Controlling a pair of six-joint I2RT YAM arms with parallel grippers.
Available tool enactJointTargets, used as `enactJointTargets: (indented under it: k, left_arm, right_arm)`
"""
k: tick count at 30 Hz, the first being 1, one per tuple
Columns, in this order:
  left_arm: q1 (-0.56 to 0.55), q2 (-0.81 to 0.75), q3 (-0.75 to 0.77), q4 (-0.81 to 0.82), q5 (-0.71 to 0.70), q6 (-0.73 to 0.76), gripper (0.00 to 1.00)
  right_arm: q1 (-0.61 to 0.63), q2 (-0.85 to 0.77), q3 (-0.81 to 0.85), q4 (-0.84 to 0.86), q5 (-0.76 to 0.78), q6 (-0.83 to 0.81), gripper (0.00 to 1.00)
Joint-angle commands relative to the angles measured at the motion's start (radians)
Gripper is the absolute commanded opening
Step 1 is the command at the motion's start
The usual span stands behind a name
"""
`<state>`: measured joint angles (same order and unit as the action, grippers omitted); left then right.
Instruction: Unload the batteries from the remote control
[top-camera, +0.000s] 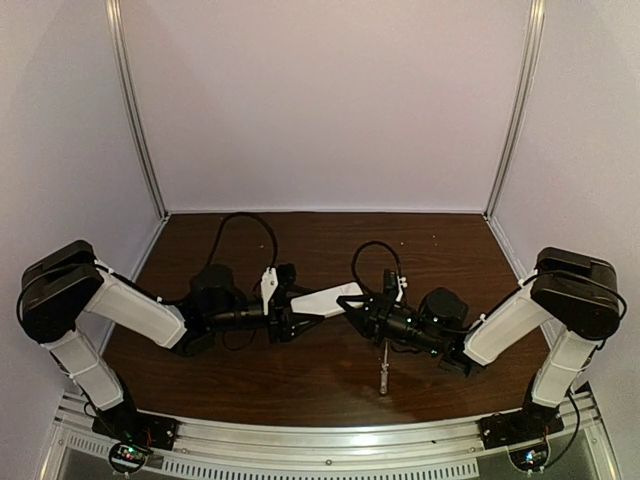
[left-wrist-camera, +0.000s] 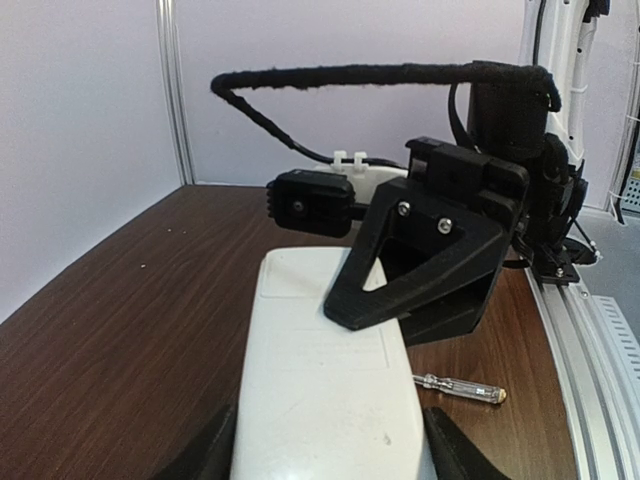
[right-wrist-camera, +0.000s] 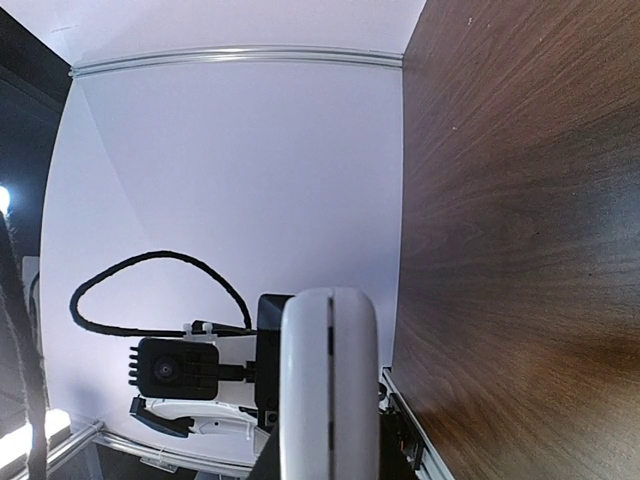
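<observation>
The remote control (top-camera: 325, 298) is a slim white bar held above the table between both arms. My right gripper (top-camera: 360, 305) is shut on its right end, pinching the two flat faces; in the right wrist view the remote control (right-wrist-camera: 328, 390) stands edge-on in my right gripper (right-wrist-camera: 330, 460). My left gripper (left-wrist-camera: 330, 455) straddles the other end of the remote control (left-wrist-camera: 320, 380), with a black finger against each long edge. The right gripper's black finger (left-wrist-camera: 420, 270) lies over the far end. The batteries are hidden.
A thin screwdriver (top-camera: 382, 370) with a clear handle lies on the brown table (top-camera: 450, 250) near the front, below the right gripper; the same screwdriver (left-wrist-camera: 460, 388) shows right of the remote. White walls and metal posts ring the table. A metal rail (top-camera: 330, 440) runs along the near edge.
</observation>
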<state>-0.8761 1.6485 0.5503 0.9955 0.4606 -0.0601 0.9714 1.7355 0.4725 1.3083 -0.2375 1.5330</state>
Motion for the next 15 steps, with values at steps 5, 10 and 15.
enactJointTargets:
  k: [5,10,15]
  left_arm:
    - [0.000,-0.013,0.020,0.012,0.011,0.004,0.06]
    - [0.000,-0.036,0.005,-0.006,0.003,0.006,0.02]
    - [0.000,-0.057,-0.012,-0.019,0.001,0.004,0.01]
  right_arm:
    - [0.020,0.017,0.031,0.225,-0.036,-0.056,0.16]
    - [0.026,-0.006,0.040,0.113,-0.067,-0.119,0.58]
    - [0.026,-0.058,0.028,-0.010,-0.069,-0.183,0.81]
